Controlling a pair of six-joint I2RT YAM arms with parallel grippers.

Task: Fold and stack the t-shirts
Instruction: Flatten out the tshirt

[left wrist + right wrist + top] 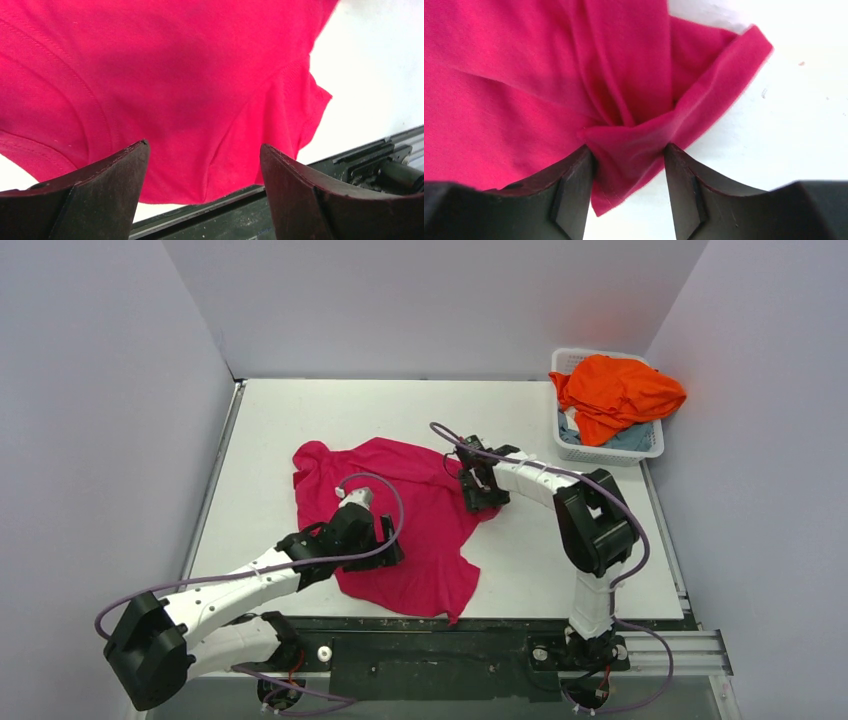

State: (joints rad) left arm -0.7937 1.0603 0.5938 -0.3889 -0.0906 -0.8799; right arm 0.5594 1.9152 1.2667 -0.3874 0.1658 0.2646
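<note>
Magenta-pink t-shirt (425, 540): spread out but rumpled on the white bench (300, 410), its lower edge near the front.
Right gripper (629, 150): closing around a bunched fold at the shirt's right side, cloth between the fingers but not yet gripped.
Left gripper (202, 150): spread wide, hovering over the near part of the shirt, holding nothing.
Orange t-shirt (615, 390): heaped in the white basket (655, 452) at the far right corner, well apart.
Doing it well: the right side probably wants a firm bite on one edge, not a wad. The left should take a matching corner, so the cloth pulls flat before any fold.
</note>
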